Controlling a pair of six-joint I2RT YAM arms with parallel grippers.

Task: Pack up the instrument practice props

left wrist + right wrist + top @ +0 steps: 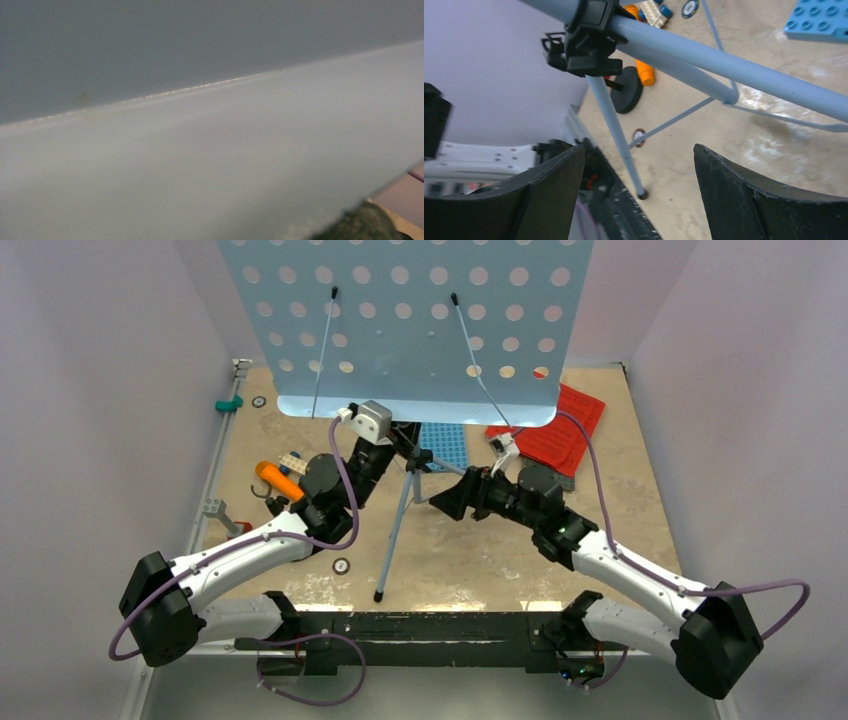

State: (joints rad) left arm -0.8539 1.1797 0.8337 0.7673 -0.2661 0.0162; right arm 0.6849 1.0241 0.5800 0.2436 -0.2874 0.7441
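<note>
Big pale-blue metal music stand (400, 320) with round holes standing mid-scene on thin grey legs, flat red sheet-music pages (555, 435) behind it at right, right claw (639, 150) spread wide near one leg, left claw (385, 455) tucked under the stand's plate, grip impossible to tell, small orange toy microphone (278, 480) at left.

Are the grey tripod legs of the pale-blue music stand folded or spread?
Spread: the grey tripod legs splay outward in different directions from the black plastic collar.

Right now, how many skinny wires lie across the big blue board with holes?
2. One wire slants down the left half of the music stand board, the other down the right half. None look hidden.
</note>
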